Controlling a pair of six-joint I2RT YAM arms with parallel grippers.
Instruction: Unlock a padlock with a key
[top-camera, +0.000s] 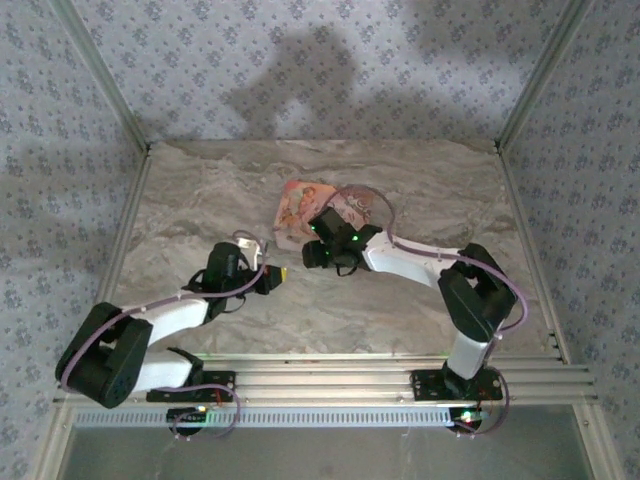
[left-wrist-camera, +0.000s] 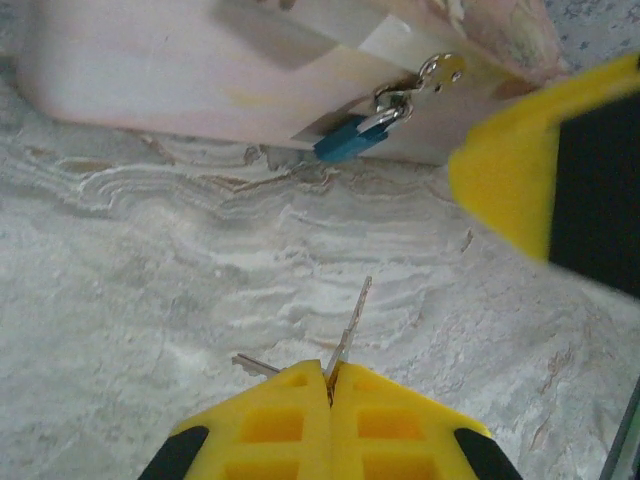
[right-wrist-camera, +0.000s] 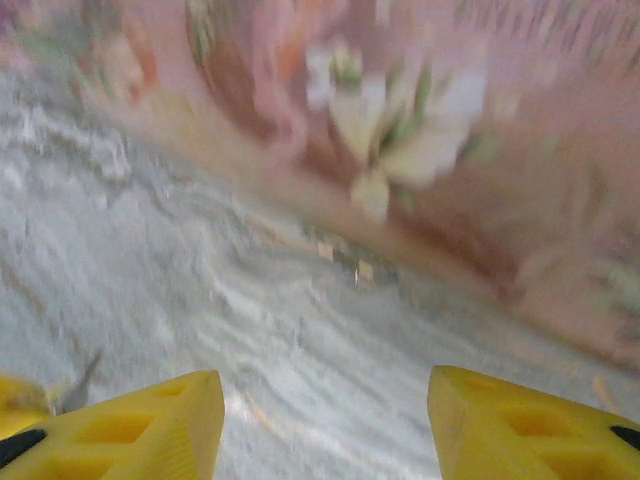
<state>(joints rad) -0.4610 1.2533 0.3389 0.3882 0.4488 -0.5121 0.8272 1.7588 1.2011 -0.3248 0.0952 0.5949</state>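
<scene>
Left gripper (left-wrist-camera: 330, 388) clamped on the key (left-wrist-camera: 353, 322), blade aimed at the padlock (left-wrist-camera: 348, 139) ahead on the box (left-wrist-camera: 180, 70); right gripper (right-wrist-camera: 325, 400) parted.

There is one bench (top-camera: 400, 310), one pink box (top-camera: 296, 205) just ahead of both claws, one blue padlock (left-wrist-camera: 350, 138) ahead of the left claw (left-wrist-camera: 330, 378), two keys (left-wrist-camera: 350, 315) at that claw's tips, and two claws, counting the right claw (right-wrist-camera: 325, 410), on two arms (top-camera: 400, 262).
</scene>
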